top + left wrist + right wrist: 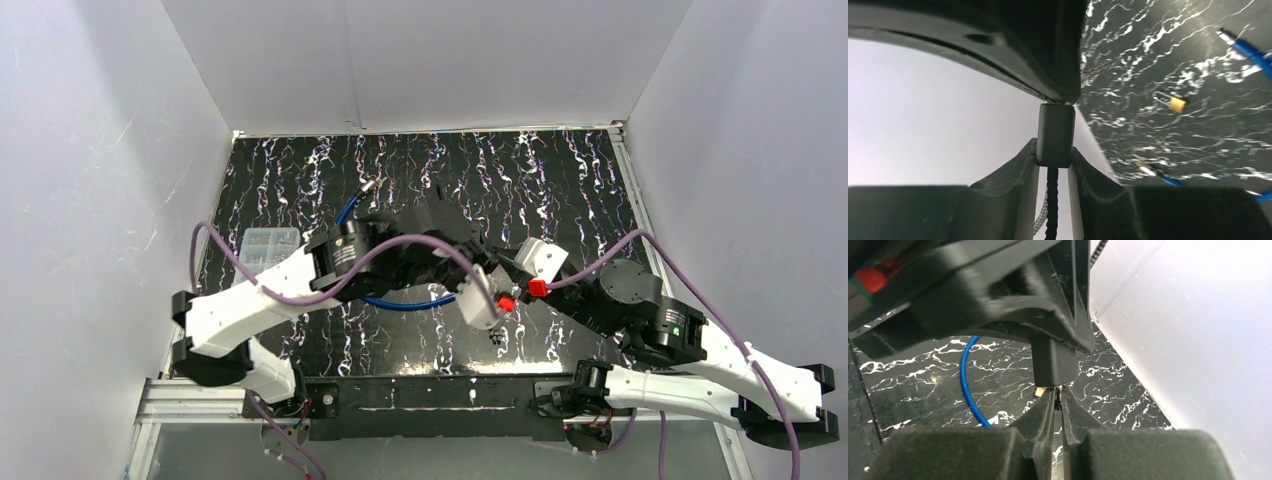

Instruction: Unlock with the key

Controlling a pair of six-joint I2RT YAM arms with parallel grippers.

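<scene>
Out in the middle, left gripper (1054,156) clamps the black block (1055,131) steady for right gripper (1058,401), near-shut beneath it, grip unclear.

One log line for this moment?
left pincer: clamping black block | right pincer: nearly shut at its end | padlock: on table

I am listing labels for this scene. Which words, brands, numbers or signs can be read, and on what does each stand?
None can be read.
Pale marking on the left arm's black motor: too small to read.
Small brass padlock: blurred, nothing legible.
Black block in the left tool: no print shows.
</scene>
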